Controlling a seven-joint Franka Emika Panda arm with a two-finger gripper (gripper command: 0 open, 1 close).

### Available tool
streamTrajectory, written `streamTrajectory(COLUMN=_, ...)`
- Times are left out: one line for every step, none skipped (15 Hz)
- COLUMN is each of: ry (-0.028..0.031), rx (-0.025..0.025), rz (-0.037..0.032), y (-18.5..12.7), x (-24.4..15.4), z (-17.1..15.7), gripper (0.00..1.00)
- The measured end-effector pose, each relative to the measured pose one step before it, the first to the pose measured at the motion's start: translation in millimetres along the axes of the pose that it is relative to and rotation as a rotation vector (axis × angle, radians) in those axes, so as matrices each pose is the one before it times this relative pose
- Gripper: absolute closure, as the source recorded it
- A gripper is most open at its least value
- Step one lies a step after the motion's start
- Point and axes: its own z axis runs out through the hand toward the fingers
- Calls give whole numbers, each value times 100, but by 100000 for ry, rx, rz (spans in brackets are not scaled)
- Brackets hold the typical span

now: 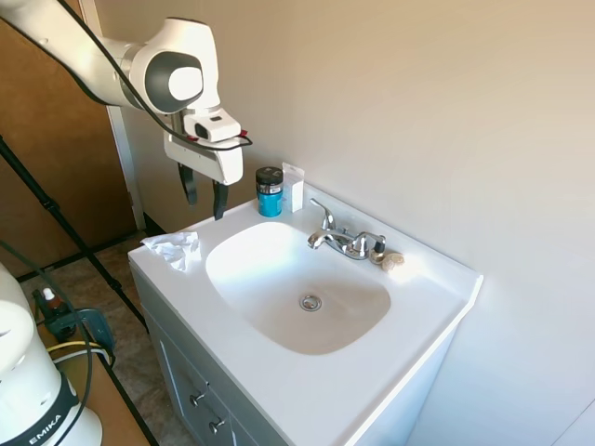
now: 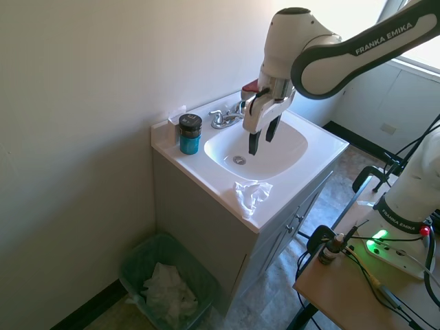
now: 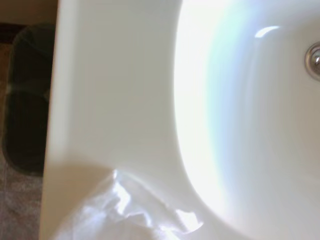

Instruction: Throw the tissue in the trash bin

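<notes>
First exterior: gripper (image 1: 204,196) upper left of frame, fingers spread, holding nothing, above the sink counter (image 1: 307,390). Tissue (image 1: 172,248) is crumpled at the counter's left corner, lower left of the claw, not touching it. Blue jar (image 1: 270,191) and faucet (image 1: 342,240) sit at the back edge.

Second exterior: gripper (image 2: 262,136) at center over the basin, apart from tissue (image 2: 251,194) on the counter's front edge. Trash bin (image 2: 168,283) bottom left, on the floor.

Wrist: tissue (image 3: 125,212) at bottom, bin (image 3: 27,100) dark at left edge.
</notes>
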Motion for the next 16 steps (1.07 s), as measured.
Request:
streamTrajectory(ry=-754, rx=-1287, rz=-418, y=-557, x=-901, z=1231, gripper=0)
streamTrajectory(ry=-673, rx=-1133, rz=-286, y=-476, x=-635, z=1153, gripper=0)
streamTrajectory(ry=-987, rx=-853, rz=-340, y=-400, x=-499, z=1109, gripper=0)
streamTrajectory(ry=-1038, rx=-622, rz=-514, y=-369, x=-473, z=1036, gripper=0)
streamTrajectory(ry=-898, rx=-608, rz=-434, y=-326, x=-479, z=849, gripper=0)
streamTrajectory(ry=-760, rx=-390, rz=-455, y=-360, x=-498, z=747, gripper=0)
streamTrajectory(ry=-686, rx=-252, rz=-695, y=-348, x=-427, z=706, gripper=0)
streamTrajectory(ry=-774, rx=-355, rz=-496, y=-267, x=-213, z=659, gripper=0)
streamTrajectory(ry=-718, rx=-78, rz=-137, y=-250, x=-6, z=592, gripper=100)
streamTrajectory(ry=-774, rx=-105, rz=175, y=-240, x=138, z=571, gripper=100)
streamTrajectory(ry=-758, rx=-64, rz=377, y=-218, x=228, z=553, gripper=100)
streamTrajectory(ry=-695, rx=-87, rz=279, y=-194, x=175, z=551, gripper=100)
streamTrajectory(ry=-135, rx=550, rz=36, y=-272, x=79, z=106, gripper=100)
streamTrajectory(ry=-43, rx=58, rz=20, y=-78, x=34, z=22, gripper=100)
streamTrajectory(ry=56, rx=213, rz=-85, y=-64, x=-37, z=-25, gripper=100)
streamTrajectory(ry=91, rx=241, rz=-76, y=-60, x=-25, z=-27, gripper=100)
